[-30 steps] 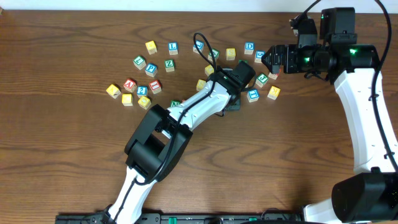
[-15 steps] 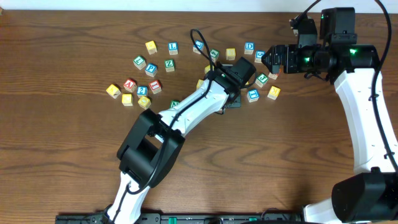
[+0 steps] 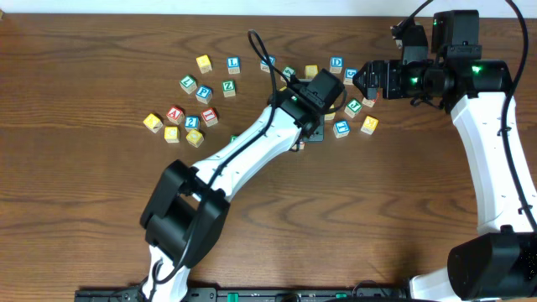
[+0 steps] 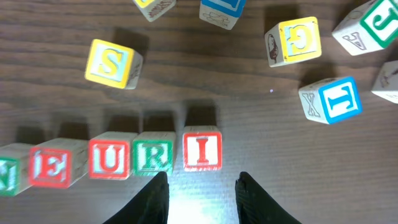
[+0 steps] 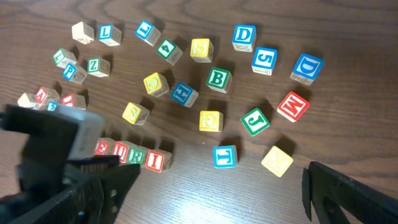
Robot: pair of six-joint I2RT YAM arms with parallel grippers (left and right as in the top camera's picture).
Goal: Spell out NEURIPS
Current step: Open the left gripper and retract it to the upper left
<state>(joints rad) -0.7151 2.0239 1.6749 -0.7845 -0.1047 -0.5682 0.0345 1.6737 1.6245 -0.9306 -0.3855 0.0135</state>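
Observation:
Five pale cubes stand in a row on the table: N (image 4: 9,175), E (image 4: 53,165), U (image 4: 112,157), R (image 4: 153,154) and I (image 4: 202,149). My left gripper (image 4: 202,180) hovers just in front of the I cube, open, with nothing between its fingers. A yellow-faced S cube (image 4: 112,62) lies loose behind the row. A cube with a blue P (image 3: 204,93) sits in the left cluster. In the right wrist view the row's end (image 5: 155,160) shows beside the left arm (image 5: 56,168). My right gripper (image 5: 221,193) hangs wide open and empty above the table, at the right (image 3: 362,81).
Loose cubes lie scattered behind and right of the row: a yellow G (image 4: 292,40), a blue T (image 5: 225,155), a plain yellow one (image 5: 277,160), green J (image 5: 254,121), red M (image 5: 292,106), B (image 5: 219,79) and D (image 5: 244,37). Another cluster lies far left (image 3: 180,117).
The left arm has swung its elbow leftward and its wrist has drawn back a little toward the far side, away from the row. The right arm has not moved.

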